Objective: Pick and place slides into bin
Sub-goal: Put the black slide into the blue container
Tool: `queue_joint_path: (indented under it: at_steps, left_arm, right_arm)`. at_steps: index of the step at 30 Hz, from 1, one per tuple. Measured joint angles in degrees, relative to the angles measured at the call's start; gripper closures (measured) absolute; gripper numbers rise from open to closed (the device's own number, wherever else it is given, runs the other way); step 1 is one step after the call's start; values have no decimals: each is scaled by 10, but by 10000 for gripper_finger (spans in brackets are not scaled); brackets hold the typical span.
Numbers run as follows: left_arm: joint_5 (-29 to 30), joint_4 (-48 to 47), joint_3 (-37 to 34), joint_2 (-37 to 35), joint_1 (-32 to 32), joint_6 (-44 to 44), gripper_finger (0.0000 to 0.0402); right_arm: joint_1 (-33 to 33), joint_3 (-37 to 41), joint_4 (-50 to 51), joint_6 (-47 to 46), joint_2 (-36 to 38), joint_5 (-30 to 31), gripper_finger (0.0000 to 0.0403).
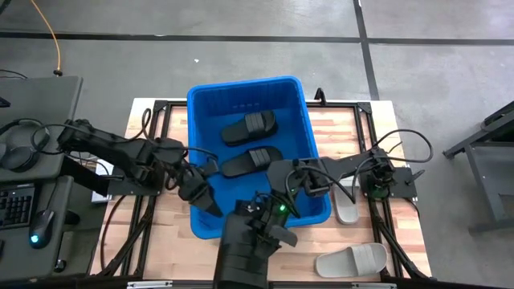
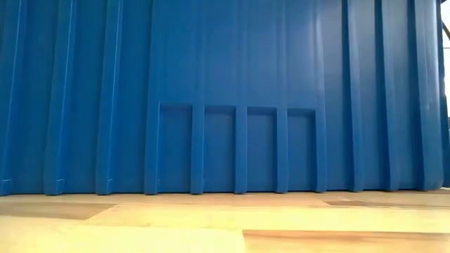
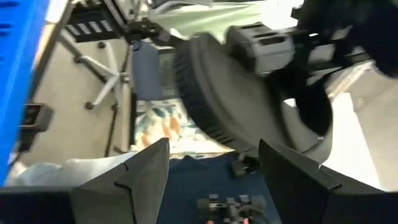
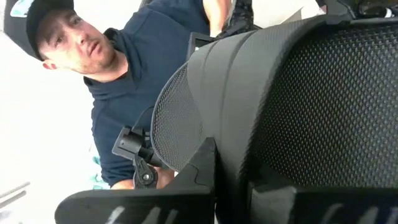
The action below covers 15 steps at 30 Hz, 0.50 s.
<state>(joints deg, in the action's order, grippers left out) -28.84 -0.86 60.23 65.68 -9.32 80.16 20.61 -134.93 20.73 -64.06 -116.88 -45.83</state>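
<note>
Tabletop (image 1: 357, 120) first: wooden slats, with the bin (image 1: 299, 120) parked in the middle so both arms can reach over its rim. Two black slides (image 1: 249, 126) already lie on its floor, one beside the other. Two light grey slides (image 1: 347, 202) are out on the wood to the right of the bin, well apart from each other, so I'd say the job is about halfway.

Right pincer (image 1: 287, 186) hangs over the bin's near end, clamped on another black slide (image 4: 298, 93). My guess is it's held there for the left pincer to take. Left pincer (image 1: 201, 193) is at the bin's near-left corner, partly open and holding nothing, probably moving in to take that slide.

View differences:
- The high one gives the whole layout, but the held slide blends into the dark arm.
- Right wrist view shows its textured surface jammed between the fingers, plus a person in a dark blue top and cap behind.
- Left wrist view shows that pincer (image 3: 214, 168) partly open, with the ribbed edge of the slide beyond it.
- Low view is mostly blue ribbed wall, with a strip of wooden tabletop below.
</note>
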Motion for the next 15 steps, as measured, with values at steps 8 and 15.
queue_joint_path:
  at_steps: [8,15]
  left_arm:
    - [-50,86,0,37,0,72,167]
    - [-74,120,0,50,0,96,167]
  right_arm:
    - [0,0,0,9,0,-3,403]
    - [-3,0,0,17,2,-9,403]
